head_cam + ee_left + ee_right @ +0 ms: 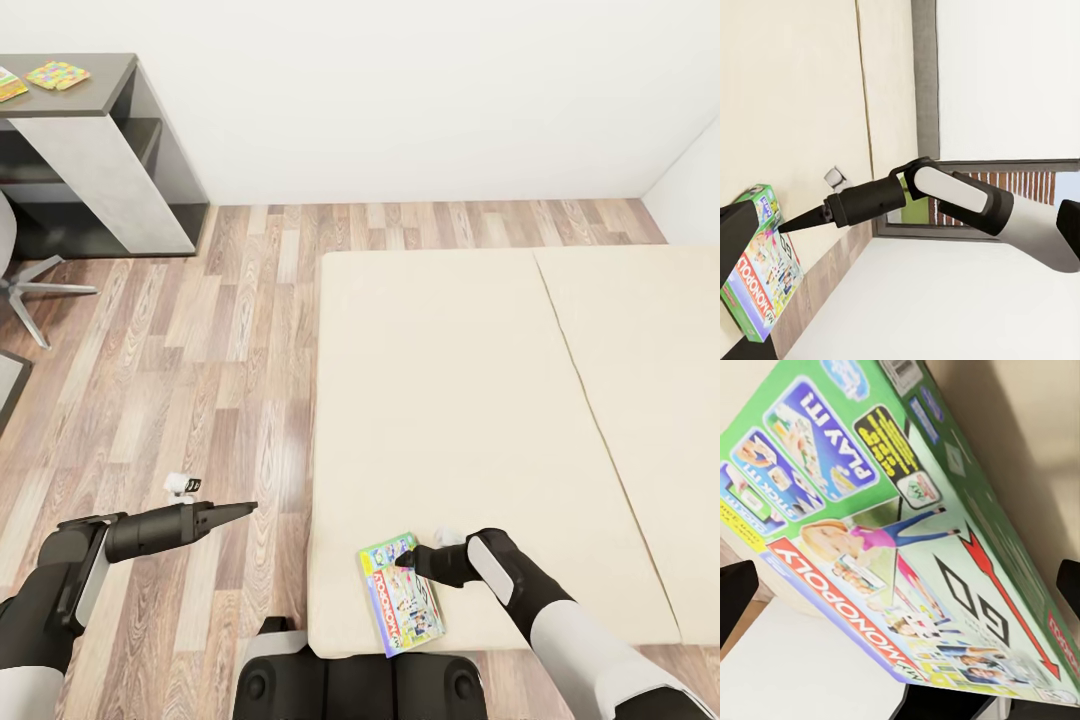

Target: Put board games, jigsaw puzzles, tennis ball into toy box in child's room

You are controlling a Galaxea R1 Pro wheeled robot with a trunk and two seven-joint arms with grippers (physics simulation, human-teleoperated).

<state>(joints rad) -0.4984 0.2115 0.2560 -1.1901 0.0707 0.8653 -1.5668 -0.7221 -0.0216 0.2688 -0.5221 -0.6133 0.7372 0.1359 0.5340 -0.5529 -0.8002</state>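
The Monopoly box (402,592) lies flat at the beige bed's (450,400) near corner, right pincer (402,557) spread over it. Left pincer (245,509) open above plank floor (200,350). Two puzzles (57,74) on the desk (95,95).

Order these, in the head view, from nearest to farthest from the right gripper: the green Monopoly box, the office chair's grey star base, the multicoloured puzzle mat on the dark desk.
1. Green Monopoly box, on the beige bed beside the right gripper.
2. Grey star base of the office chair, on the floor at left.
3. Multicoloured puzzle mat, on the dark desk at far upper left.
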